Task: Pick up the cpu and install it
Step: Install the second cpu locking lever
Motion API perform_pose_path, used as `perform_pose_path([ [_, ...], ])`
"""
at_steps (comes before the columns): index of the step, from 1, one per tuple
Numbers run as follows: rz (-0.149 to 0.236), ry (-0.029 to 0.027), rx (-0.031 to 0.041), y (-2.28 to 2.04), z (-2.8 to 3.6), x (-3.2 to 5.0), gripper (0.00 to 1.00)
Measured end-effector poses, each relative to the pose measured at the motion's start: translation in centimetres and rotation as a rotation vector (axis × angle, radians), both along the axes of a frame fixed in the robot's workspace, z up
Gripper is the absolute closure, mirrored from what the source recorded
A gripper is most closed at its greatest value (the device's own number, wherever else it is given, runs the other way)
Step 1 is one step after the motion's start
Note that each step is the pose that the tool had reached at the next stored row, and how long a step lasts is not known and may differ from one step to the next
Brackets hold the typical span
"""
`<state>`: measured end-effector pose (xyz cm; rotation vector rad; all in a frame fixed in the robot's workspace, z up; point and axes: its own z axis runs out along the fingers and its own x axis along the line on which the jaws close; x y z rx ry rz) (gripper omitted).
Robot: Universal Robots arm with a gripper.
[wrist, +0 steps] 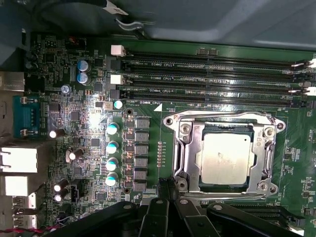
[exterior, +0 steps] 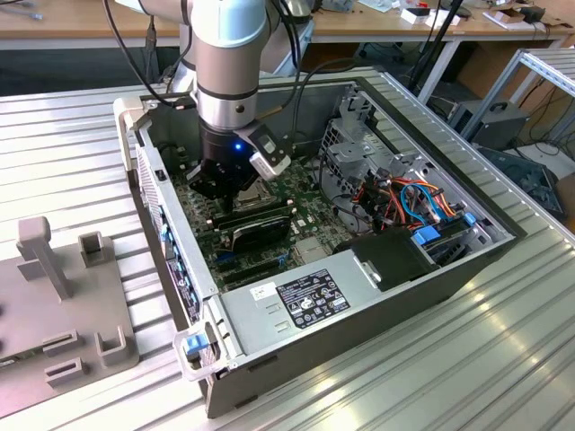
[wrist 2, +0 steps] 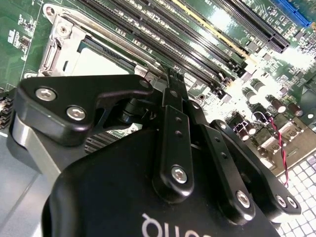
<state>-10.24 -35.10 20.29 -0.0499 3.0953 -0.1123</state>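
The cpu [wrist: 226, 158] is a flat silver-grey square lying in the metal socket frame [wrist: 182, 148] on the green motherboard. In the second wrist view the cpu [wrist 2: 101, 62] shows as a pale patch inside the frame [wrist 2: 58, 40], partly behind the black gripper links. My gripper [wrist: 167, 184] is down inside the computer case [exterior: 171, 269], its two thin fingertips pressed together with nothing between them, beside the frame's edge and off the cpu. The same shut tips of the gripper [wrist 2: 172, 80] point at the board by the frame. From the exterior view the gripper [exterior: 229, 186] hangs low over the motherboard.
Long black memory slots [wrist: 207, 74] run beside the socket. Capacitors [wrist: 112, 148] and rear ports [wrist: 19, 160] stand on its other side. A power supply [exterior: 305, 301], drive cage [exterior: 359, 153] and coloured cables [exterior: 418, 202] crowd the case. A grey fixture [exterior: 63, 305] sits at the exterior view's left.
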Motion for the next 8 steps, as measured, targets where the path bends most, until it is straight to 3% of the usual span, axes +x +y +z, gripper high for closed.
perform_pose_path([
  [8, 0.0, -0.0008, 0.0, -0.02, -0.23, -0.23, 0.89],
])
